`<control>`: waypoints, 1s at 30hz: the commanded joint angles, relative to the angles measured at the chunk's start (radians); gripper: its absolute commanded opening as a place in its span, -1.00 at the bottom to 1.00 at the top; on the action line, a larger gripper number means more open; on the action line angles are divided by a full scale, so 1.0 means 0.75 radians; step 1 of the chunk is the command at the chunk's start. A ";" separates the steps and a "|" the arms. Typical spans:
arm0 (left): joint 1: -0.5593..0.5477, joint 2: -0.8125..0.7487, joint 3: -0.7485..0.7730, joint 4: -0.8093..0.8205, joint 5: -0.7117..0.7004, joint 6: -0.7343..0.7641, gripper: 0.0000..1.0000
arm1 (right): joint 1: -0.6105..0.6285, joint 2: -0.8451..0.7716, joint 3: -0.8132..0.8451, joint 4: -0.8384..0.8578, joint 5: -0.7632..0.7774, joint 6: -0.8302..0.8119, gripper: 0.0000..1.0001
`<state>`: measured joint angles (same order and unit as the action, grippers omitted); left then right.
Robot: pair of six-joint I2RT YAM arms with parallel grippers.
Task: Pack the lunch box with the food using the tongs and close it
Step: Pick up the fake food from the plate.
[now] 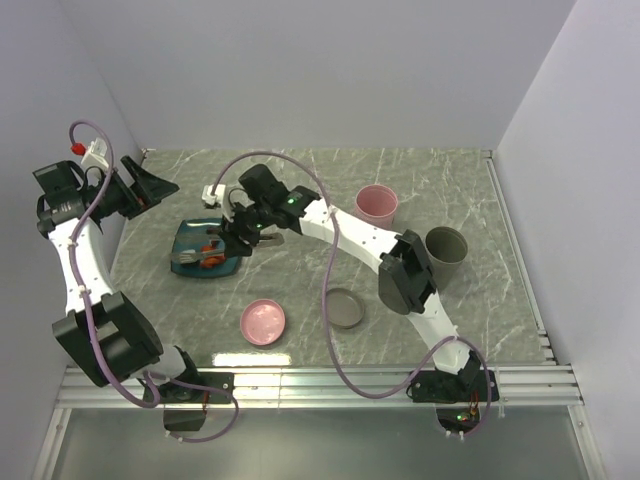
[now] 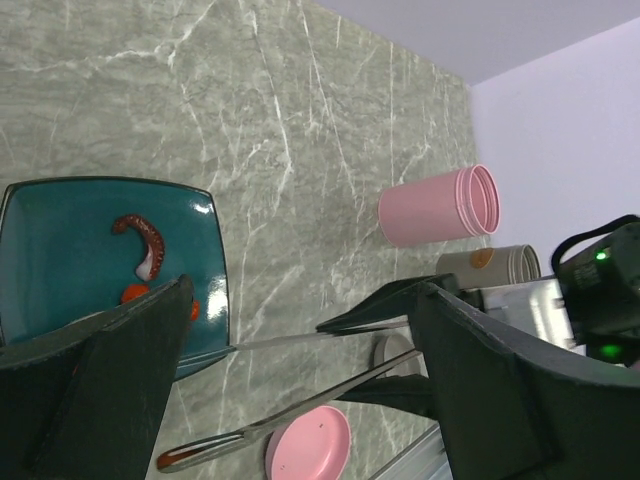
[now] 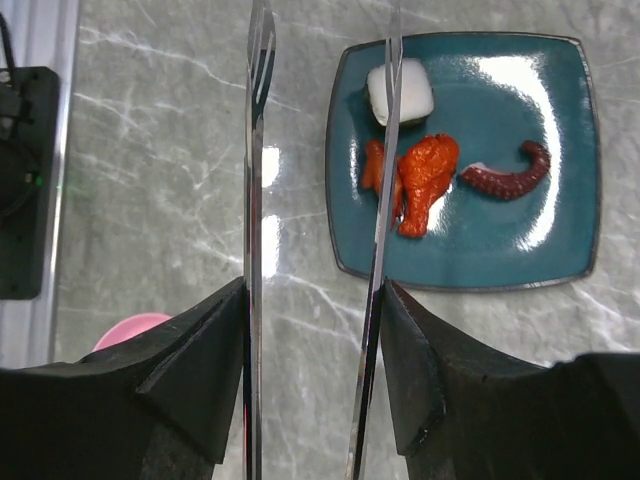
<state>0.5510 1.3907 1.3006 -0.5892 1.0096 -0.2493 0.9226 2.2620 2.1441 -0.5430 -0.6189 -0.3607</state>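
1. R pincer (image 3: pixel 315 290) grips the tongs (image 3: pixel 254 200), both thin arms pinched in it.
2. One tong arm crosses over the food (image 3: pixel 427 180) on the teal plate (image 3: pixel 560 230), near the worktop's (image 3: pixel 150 150) left edge; maybe touching, can't tell.
3. L pincer (image 2: pixel 302 300) spread wide, holding nothing.

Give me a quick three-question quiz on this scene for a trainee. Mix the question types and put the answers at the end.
1. True or false: the right gripper is holding the tongs between its fingers.
2. What colour is the square plate with the food on it? A. pink B. teal C. grey
3. Fill in the blank: the left gripper holds nothing, and its jaws stand ____.

Key: 1 true; 2 B; 3 open.
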 commanded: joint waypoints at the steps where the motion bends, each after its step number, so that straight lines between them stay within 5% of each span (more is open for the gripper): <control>1: 0.012 0.017 0.010 0.002 0.049 0.019 0.99 | 0.024 0.037 0.072 0.108 0.025 -0.008 0.20; 12: 0.012 0.005 0.000 0.010 0.065 0.022 0.99 | 0.028 0.138 0.082 0.162 0.118 -0.006 0.25; 17: 0.012 0.001 -0.016 0.027 0.069 0.011 0.99 | 0.026 0.152 0.078 0.176 0.142 -0.004 0.41; 30: 0.012 0.005 -0.006 0.025 0.073 0.009 0.99 | 0.026 0.216 0.103 0.153 0.120 -0.020 0.40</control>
<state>0.5560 1.4071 1.2957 -0.5888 1.0321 -0.2489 0.9382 2.4035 2.1704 -0.4564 -0.5171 -0.3614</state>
